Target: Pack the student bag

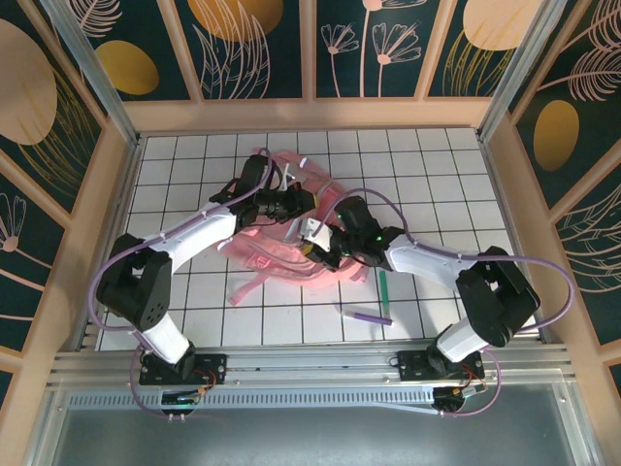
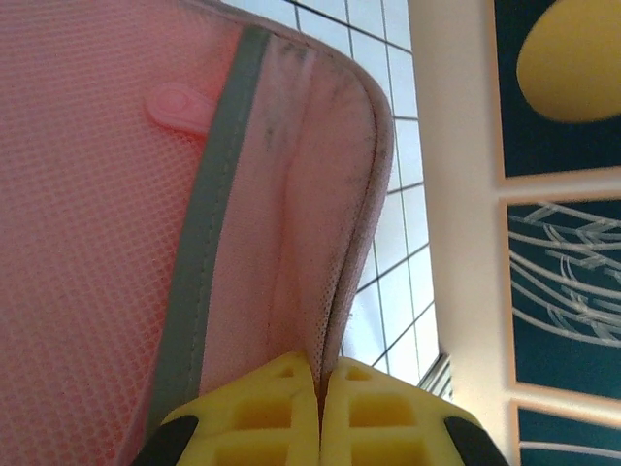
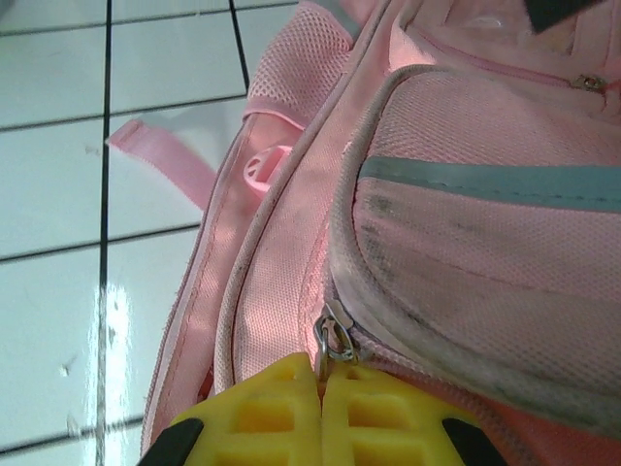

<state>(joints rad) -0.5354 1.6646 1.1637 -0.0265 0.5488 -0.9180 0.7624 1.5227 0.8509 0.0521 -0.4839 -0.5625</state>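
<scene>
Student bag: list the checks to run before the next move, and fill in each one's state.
1. Left hand shut on the student bag, fabric rim pinched between its fingertips: ok.
2. Right hand shut at the zipper pull, the pull running in between its fingertips: ok.
3. Bag resting on the table, between both arms: ok.
4. Pocket zipper opened wide enough for loading: cannot tell.
5. Green pen and purple pen packed: not ok, both lie on the table to the right of the bag.
</scene>
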